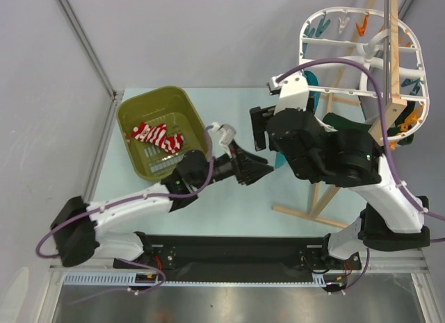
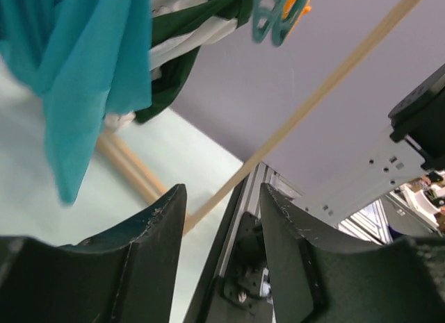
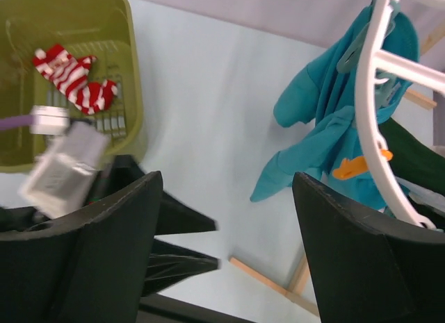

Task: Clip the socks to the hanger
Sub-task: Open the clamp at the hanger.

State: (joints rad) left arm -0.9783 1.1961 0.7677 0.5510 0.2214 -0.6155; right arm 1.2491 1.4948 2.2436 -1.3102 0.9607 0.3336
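Observation:
The red and white striped socks [image 1: 157,136] lie in the olive-green basket [image 1: 132,108] at the left; they also show in the right wrist view [image 3: 73,80]. The white oval hanger [image 1: 316,21] with teal and orange clips hangs at the top right on a wooden stand, and its rim shows in the right wrist view [image 3: 370,121]. My left gripper [image 1: 264,171] is open and empty, right of the basket above the table [image 2: 222,191]. My right gripper [image 1: 259,130] is open wide and empty, just above the left one [image 3: 228,180].
A teal cloth [image 3: 334,121] and a dark green cloth [image 2: 181,66] hang from the hanger. The wooden stand [image 1: 393,52] has base bars on the table [image 1: 309,217]. Grey walls close in the left and back sides.

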